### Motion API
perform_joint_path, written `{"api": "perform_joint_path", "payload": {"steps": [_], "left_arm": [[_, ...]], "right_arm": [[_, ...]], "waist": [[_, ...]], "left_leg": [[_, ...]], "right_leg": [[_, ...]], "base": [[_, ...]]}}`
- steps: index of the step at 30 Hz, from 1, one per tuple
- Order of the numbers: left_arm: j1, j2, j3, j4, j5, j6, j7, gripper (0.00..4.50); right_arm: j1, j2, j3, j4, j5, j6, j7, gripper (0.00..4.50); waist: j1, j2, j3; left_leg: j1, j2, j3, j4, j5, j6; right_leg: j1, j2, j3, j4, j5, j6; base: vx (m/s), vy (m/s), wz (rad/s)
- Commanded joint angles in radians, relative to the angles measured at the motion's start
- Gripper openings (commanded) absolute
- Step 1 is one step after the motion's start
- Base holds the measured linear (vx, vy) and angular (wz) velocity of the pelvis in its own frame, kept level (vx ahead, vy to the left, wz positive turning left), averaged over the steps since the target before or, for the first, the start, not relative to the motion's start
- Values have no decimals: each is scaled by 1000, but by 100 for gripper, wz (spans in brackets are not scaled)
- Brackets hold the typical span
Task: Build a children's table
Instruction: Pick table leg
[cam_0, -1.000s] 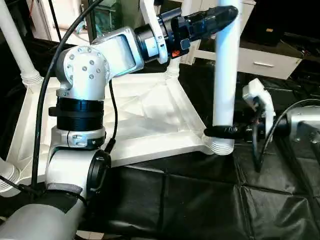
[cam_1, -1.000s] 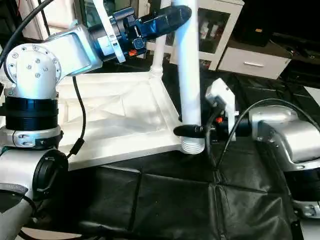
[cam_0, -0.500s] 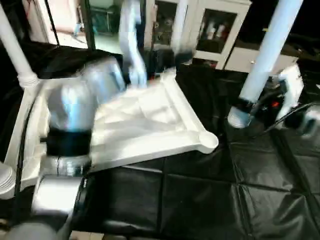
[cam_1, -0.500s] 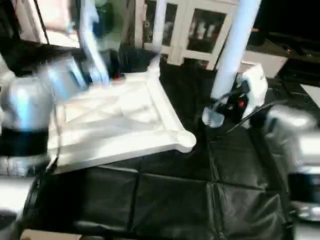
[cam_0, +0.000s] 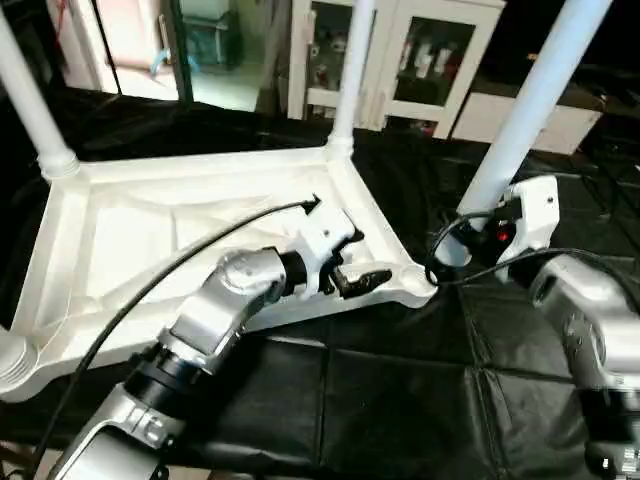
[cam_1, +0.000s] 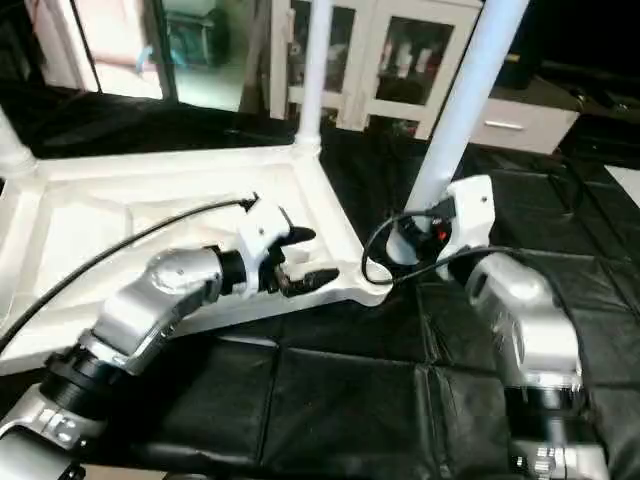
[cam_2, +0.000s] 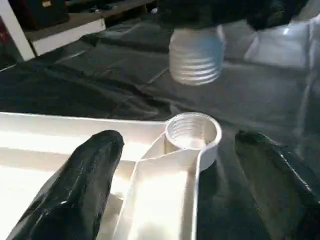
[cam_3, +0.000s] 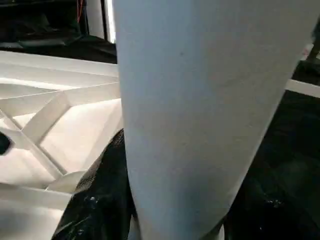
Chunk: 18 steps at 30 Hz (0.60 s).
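Observation:
The children's table top (cam_0: 150, 225) lies upside down on the black sheet, ribs up. Two legs (cam_0: 345, 70) stand in its far corners, and a third sits at the near left corner (cam_0: 12, 355). My right gripper (cam_0: 472, 228) is shut on the fourth leg (cam_0: 530, 110) near its threaded end (cam_2: 196, 55). That leg leans to the right, and its end hangs just beside and above the empty near right socket (cam_2: 192, 131). My left gripper (cam_0: 358, 262) hovers open over the top's near rim, with the socket just beyond its fingers (cam_2: 90, 170).
White cabinets with glass doors (cam_0: 420, 60) stand behind the black-sheeted work table (cam_0: 400, 400). Black cables (cam_0: 440, 250) loop from my right wrist near the socket. My left arm's cable (cam_0: 180, 260) trails across the table top.
The fourth leg has come out of the near right socket and now hangs tilted beside it. My left gripper let go of its upper part, opened and dropped to the rim.

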Motion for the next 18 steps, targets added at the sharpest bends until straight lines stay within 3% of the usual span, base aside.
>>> {"api": "perform_joint_path", "payload": {"steps": [1, 2, 3, 5, 6, 7, 9, 10, 13, 14, 15, 16, 17, 18], "left_arm": [[0, -12, -28, 35, 37, -43, 7, 406], [-6, -15, -42, 67, 64, -57, 19, 406], [-11, -21, -49, 100, 95, -75, 31, 406], [-13, -25, -39, 135, 125, -108, 61, 406], [-13, -26, -35, 140, 127, -114, 65, 406], [-7, -29, -13, 152, 131, -133, 93, 406], [32, -55, 89, 127, 88, -152, 180, 406], [47, -62, 118, 111, 83, -162, 216, 406], [99, -86, 203, 49, 48, -143, 301, 406], [135, -113, 263, 0, 16, -98, 349, 406], [149, -122, 276, -20, 22, -100, 374, 406], [149, -122, 276, -20, 22, -100, 374, 406], [157, -126, 282, -30, 28, -104, 388, 406], [175, -133, 282, -58, 47, -92, 409, 406]], "right_arm": [[20, -8, -18, -41, -2, -19, -23, 187], [48, 1, -21, -73, -5, -21, -39, 187], [73, 15, -26, -108, -6, -21, -56, 187], [104, 39, -38, -162, 6, -10, -83, 187], [109, 43, -40, -171, 8, -9, -88, 187], [130, 58, -45, -209, 6, -16, -109, 187], [171, 82, -39, -287, -21, -4, -166, 187], [184, 85, -32, -309, -30, -3, -175, 187], [219, 92, -6, -368, -57, 4, -203, 187], [238, 117, -5, -395, -61, 14, -237, 187], [248, 129, 0, -408, -67, 15, -251, 187], [248, 129, 0, -408, -67, 15, -251, 187], [253, 135, 4, -415, -71, 15, -259, 187], [265, 152, 15, -418, -75, 16, -276, 187]], "waist": [[-5, 13, -76], [-9, 19, -71], [-9, 15, -74], [-13, 33, -76], [-16, 29, -74], [-14, 51, -73], [-23, 46, -73], [-28, 53, -69], [-37, 62, -67], [-45, 58, -66], [-51, 59, -63], [-59, 68, -63], [-67, 77, -63], [-80, 100, -65]], "left_leg": [[41, 54, -41, -92, -370, -75], [43, 53, -39, -93, -393, -78], [46, 53, -40, -92, -400, -78], [39, 50, -48, -94, -413, -75], [39, 51, -45, -94, -419, -70], [41, 49, -51, -94, -425, -72], [40, 48, -50, -95, -442, -66], [38, 46, -46, -91, -444, -58], [37, 45, -47, -88, -429, -36], [41, 46, -53, -87, -437, -45], [43, 51, -58, -91, -459, -56], [51, 59, -67, -95, -494, -68], [65, 74, -82, -104, -541, -76], [63, 204, -155, -193, -636, -69]], "right_leg": [[23, -74, 36, -94, -450, -96], [16, -69, 35, -107, -469, -83], [17, -70, 34, -104, -471, -82], [24, -72, 32, -103, -481, -77], [20, -71, 32, -108, -490, -75], [20, -72, 31, -106, -492, -78], [24, -68, 27, -108, -490, -86], [20, -66, 28, -111, -499, -93], [19, -67, 24, -118, -560, -82], [13, -58, 14, -119, -585, -69], [9, -44, 5, -125, -582, -57], [5, -27, -7, -128, -564, -46], [3, -11, -19, -133, -532, -35], [29, -2, -36, -21, -276, -35]], "base": [[0, 0, 0], [0, 0, 0], [0, 0, 0], [0, 0, 0], [0, 0, 0], [0, 0, 0], [0, 0, 0], [0, 0, 0], [0, 0, 0], [0, 0, 0], [0, 0, 0], [0, 0, 0], [0, 0, 0], [0, 0, 0]]}}
